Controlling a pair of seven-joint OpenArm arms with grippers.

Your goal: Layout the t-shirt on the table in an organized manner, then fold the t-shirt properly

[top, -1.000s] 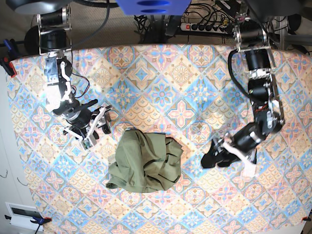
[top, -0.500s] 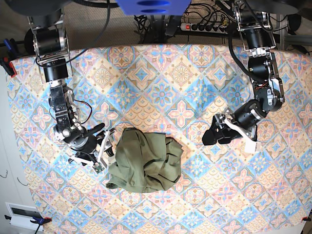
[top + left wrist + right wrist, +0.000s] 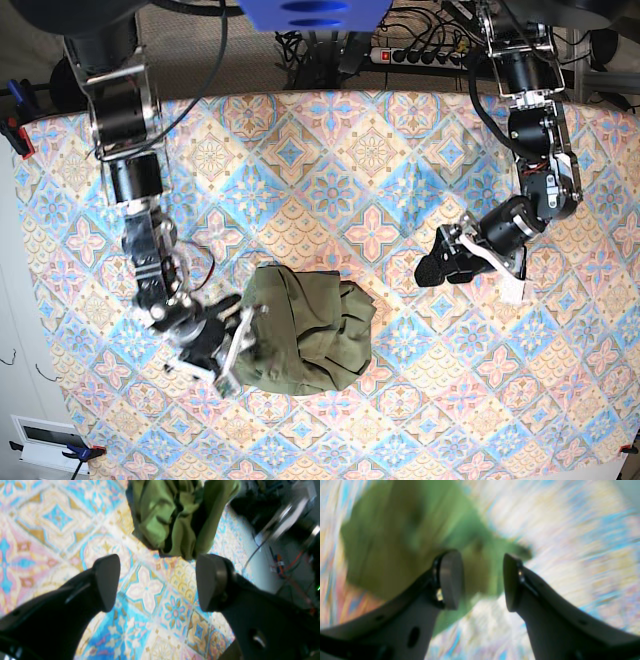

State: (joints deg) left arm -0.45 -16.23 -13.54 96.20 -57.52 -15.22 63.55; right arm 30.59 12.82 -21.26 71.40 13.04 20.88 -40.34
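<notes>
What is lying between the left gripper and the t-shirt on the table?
Nothing. In the base view only bare patterned table separates the open left gripper from the crumpled t-shirt; the left wrist view agrees.

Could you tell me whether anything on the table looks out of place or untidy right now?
Yes: the olive-green t-shirt lies crumpled in a bunched heap near the middle of the patterned table, folds overlapping, not spread flat. Nothing looks spilled or damaged.

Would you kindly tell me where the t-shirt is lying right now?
In the base view the t-shirt lies crumpled on the table, just left of centre, with the right pincer at its left edge and the left pincer apart.
</notes>
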